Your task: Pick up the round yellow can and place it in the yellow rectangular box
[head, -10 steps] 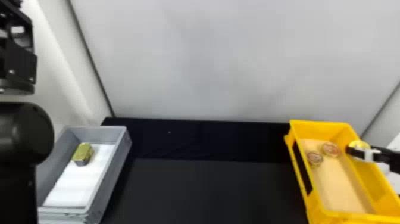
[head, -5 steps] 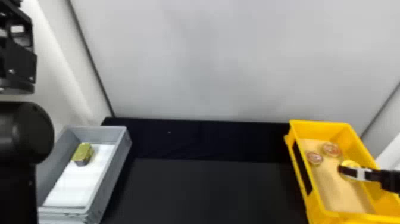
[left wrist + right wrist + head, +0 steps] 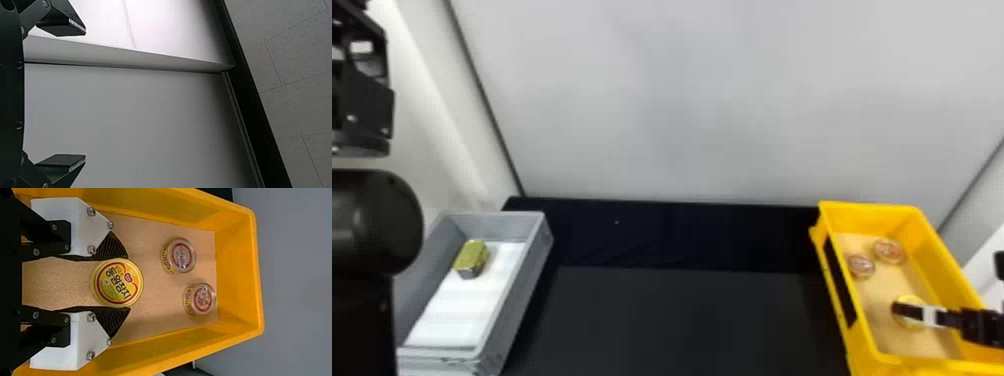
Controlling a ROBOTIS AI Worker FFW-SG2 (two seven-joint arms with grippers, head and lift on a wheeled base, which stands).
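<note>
Round yellow metal can sits lid-up inside the yellow rectangular plastic box, clamped between the fingers of our right gripper, probably so we can lower it level. We hold it nearer us than two round red-ringed cans, likely for release room. Our left gripper is parked empty, fingers apart.
</note>
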